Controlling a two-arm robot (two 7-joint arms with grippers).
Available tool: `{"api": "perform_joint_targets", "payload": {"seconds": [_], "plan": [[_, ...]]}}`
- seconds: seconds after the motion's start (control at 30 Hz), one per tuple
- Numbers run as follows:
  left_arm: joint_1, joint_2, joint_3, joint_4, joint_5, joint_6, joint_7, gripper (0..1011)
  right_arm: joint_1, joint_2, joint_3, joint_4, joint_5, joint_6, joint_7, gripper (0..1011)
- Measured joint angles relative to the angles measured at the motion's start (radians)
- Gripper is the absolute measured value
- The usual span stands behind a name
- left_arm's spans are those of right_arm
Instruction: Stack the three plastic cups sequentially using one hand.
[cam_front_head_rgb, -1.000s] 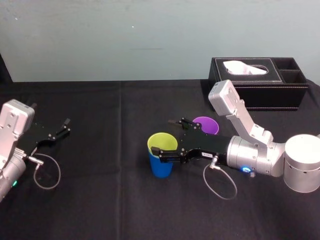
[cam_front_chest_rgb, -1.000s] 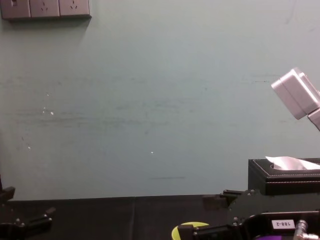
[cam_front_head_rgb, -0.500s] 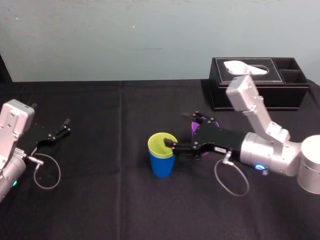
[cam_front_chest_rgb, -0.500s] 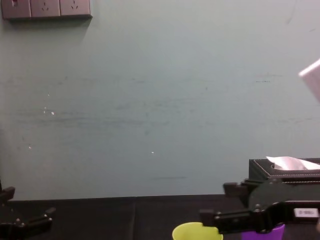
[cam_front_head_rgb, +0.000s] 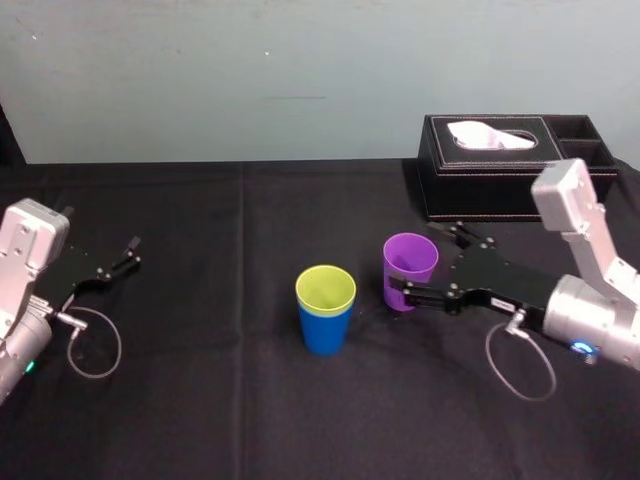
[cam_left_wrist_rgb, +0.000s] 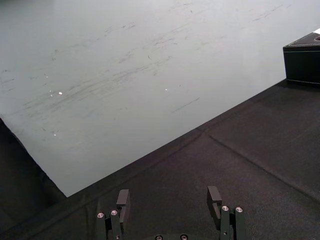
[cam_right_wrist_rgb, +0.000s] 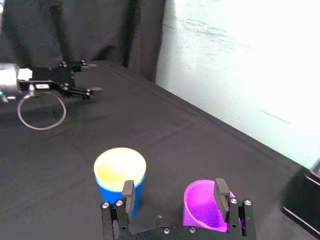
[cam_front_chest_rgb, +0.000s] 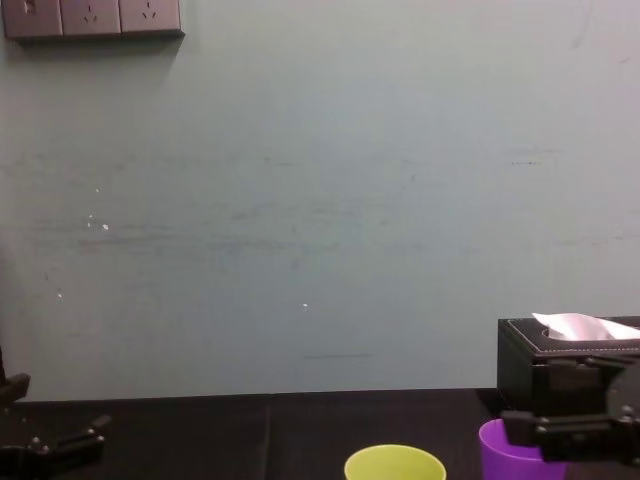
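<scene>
The yellow-green cup (cam_front_head_rgb: 325, 290) sits nested inside the blue cup (cam_front_head_rgb: 323, 333) at the middle of the black table. Just to their right the purple cup (cam_front_head_rgb: 410, 270) stands upright by itself. My right gripper (cam_front_head_rgb: 418, 260) is open, reaching in from the right with one finger on each side of the purple cup. In the right wrist view the purple cup (cam_right_wrist_rgb: 202, 206) lies between the open fingers (cam_right_wrist_rgb: 220, 190), close to one of them, with the nested pair (cam_right_wrist_rgb: 120, 170) beyond the other. My left gripper (cam_front_head_rgb: 125, 255) rests open at the far left.
A black tissue box (cam_front_head_rgb: 515, 170) stands at the back right, behind the right arm. The black cloth (cam_front_head_rgb: 220, 400) covers the table up to a pale wall. The left gripper (cam_left_wrist_rgb: 168, 200) has nothing between its fingers.
My right gripper has drawn back from the yellow-green cup's rim and moved right to the purple cup, staying open. The nested pair and the left arm have not moved.
</scene>
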Motion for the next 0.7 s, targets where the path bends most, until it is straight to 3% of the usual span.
{"api": "perform_joint_targets", "payload": {"seconds": [0.37,0.7], "plan": [[0.000,0.000,0.000,0.000,0.000,0.000,0.000,1010,-0.069,0.020,0.054,0.024,0.006,-0.030,-0.006,1003],[0.000,0.000,0.000,0.000,0.000,0.000,0.000,1010,-0.086,0.004,0.061,0.078,0.000,-0.036,-0.001,1003]]}}
